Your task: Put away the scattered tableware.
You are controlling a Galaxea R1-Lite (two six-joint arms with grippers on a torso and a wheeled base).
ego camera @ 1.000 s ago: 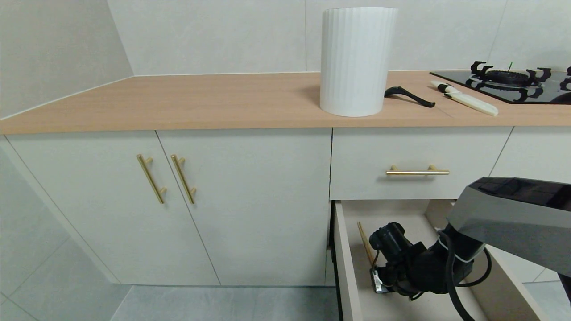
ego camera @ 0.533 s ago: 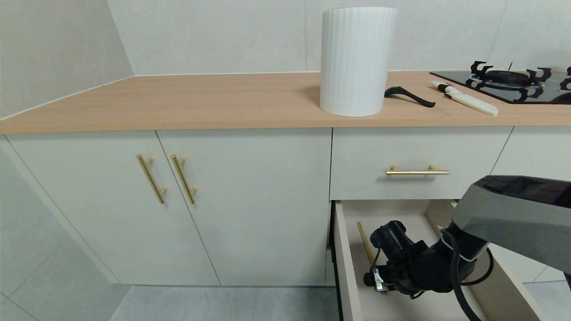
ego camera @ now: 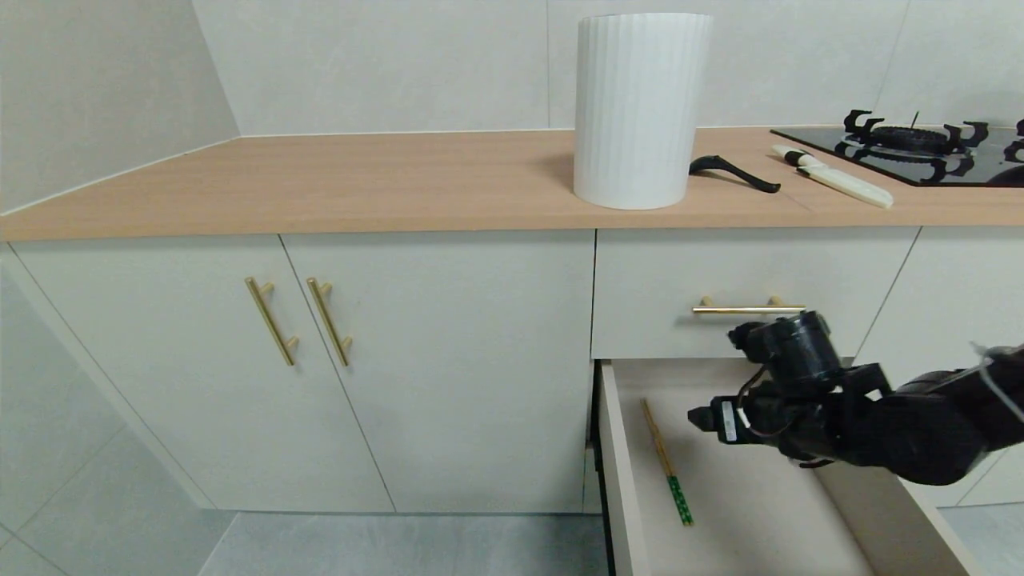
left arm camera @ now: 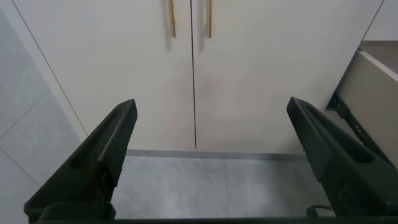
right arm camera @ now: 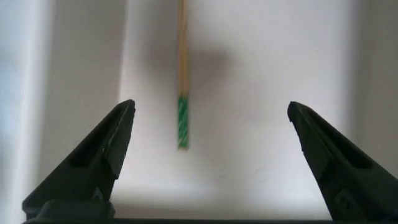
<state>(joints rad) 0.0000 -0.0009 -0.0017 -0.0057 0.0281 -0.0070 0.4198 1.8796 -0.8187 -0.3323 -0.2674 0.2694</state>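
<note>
**A:** Where do we find the chopsticks (ego camera: 666, 466)?

**B:** Low in the head frame, right of centre. They lie flat on the floor of the open drawer (ego camera: 620, 488), close along its left wall, with the green end toward the front. Whether that is one stick or a pair pressed together, we cannot tell.

**A:** And our right claw (ego camera: 698, 417)?

**B:** It hangs in the lower right of the head frame, above the drawer and apart from the chopsticks. Its jaws are spread wide with nothing between them. The right wrist camera looks down at a slant past them onto the green end.

**A:** The left claw (left arm camera: 211, 134)?

**B:** It is also spread wide and empty, and it faces the white cupboard doors (left arm camera: 249, 74) above the tiled floor.

**A:** What do we see on the desk (ego camera: 360, 180)?

**B:** In the upper right of the head frame a black-handled utensil (ego camera: 732, 171) lies just right of the tall white ribbed canister (ego camera: 640, 108). A white knife (ego camera: 832, 177) lies farther right, beside the hob (ego camera: 912, 148).
</note>
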